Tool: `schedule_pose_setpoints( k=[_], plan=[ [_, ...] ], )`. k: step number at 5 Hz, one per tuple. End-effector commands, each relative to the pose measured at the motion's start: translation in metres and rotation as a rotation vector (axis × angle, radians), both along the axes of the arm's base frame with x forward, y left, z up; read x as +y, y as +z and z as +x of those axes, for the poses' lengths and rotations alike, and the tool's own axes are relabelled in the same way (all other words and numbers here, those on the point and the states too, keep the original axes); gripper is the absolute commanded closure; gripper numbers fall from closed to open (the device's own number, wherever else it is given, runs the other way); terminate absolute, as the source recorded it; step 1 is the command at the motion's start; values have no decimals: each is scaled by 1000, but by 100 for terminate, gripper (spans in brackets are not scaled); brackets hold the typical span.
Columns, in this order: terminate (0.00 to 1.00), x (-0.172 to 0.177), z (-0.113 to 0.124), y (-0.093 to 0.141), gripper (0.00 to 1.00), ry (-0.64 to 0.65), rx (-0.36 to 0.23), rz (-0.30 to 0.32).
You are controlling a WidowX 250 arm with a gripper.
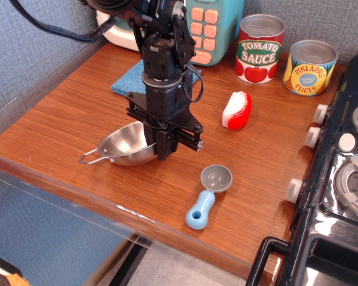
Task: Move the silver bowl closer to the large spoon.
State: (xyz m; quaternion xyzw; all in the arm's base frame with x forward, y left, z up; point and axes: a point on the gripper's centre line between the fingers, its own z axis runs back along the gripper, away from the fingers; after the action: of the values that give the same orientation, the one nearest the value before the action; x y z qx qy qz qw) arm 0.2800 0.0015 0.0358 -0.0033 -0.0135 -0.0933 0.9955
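Observation:
The silver bowl (124, 147) is a shiny steel bowl with a wire loop handle sticking out at its left. It sits low over the wooden counter (71, 113), left of centre. My black gripper (164, 152) comes down from above and is shut on the bowl's right rim. The large spoon (206, 195), with a light blue handle and a round grey bowl, lies on the counter a short way to the right and nearer the front edge. A small gap of bare wood separates bowl and spoon.
A red-and-white oval object (236, 110) lies right of the arm. A blue cloth (129, 81) lies behind it, by a toy microwave (197, 27). A tomato sauce can (259, 47) and a pineapple can (309, 67) stand at the back. A black stove (340, 179) borders the right.

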Motion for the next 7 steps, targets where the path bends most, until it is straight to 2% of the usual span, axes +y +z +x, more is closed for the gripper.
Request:
schedule_pose_setpoints(
  k=[1, 3, 4, 5, 6, 7],
  plan=[
    [0, -15, -10, 4, 0, -67, 1, 15],
    [0, -16, -12, 20, 0, -67, -50, 22],
    [0, -4, -16, 50, 0, -12, -132, 39],
    [0, 7, -23, 73, 0, 30, -184, 49],
    [0, 10, -27, 83, 0, 46, -195, 42],
    [0, 9, -31, 86, 0, 119, -180, 71]
  ],
)
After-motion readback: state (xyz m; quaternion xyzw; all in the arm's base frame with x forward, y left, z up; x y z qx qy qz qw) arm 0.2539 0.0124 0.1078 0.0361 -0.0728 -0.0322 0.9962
